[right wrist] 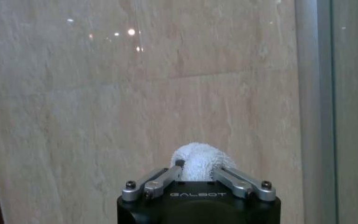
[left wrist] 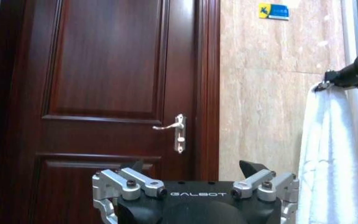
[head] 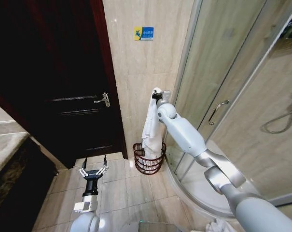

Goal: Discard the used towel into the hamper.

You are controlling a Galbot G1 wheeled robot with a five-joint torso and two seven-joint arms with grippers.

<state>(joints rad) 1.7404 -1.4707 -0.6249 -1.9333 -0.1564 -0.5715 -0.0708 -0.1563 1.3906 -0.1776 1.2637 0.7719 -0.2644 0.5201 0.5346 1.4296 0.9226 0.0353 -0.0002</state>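
**Towel hanging over the hamper in the right gripper**

The towel (head: 149, 128), white and long, is hanging straight down from the right gripper (head: 157, 94), which is pinching its top end high against the beige stone wall (head: 136, 72). In the right wrist view a bunched knob of towel (right wrist: 199, 161) is poking out between the closed fingers (right wrist: 160, 179) of the right gripper (right wrist: 197, 170), facing the wall (right wrist: 135, 93). The towel's lower end is reaching down into the hamper (head: 148, 162), or at least to its rim; from the head view it is hard to tell how far inside it is going. The hamper is standing on the tiled floor (head: 121, 188), in the corner between the wall and the glass shower door (head: 218, 63), just beside the dark wooden door (head: 63, 87).

The right arm is stretching up and forward from the robot's right side to the towel's top. In the left wrist view, the towel (left wrist: 328, 154) is draping from the right gripper (left wrist: 328, 84) beside the wall (left wrist: 260, 93).

The left gripper (head: 93, 170) is hovering well above the floor, well apart from the hamper, with its fingers spread open and holding nothing. Its wrist view is showing those open fingers (left wrist: 138, 179) of the left gripper (left wrist: 195, 177) pointing at the door (left wrist: 104, 70) and its handle (left wrist: 174, 130).
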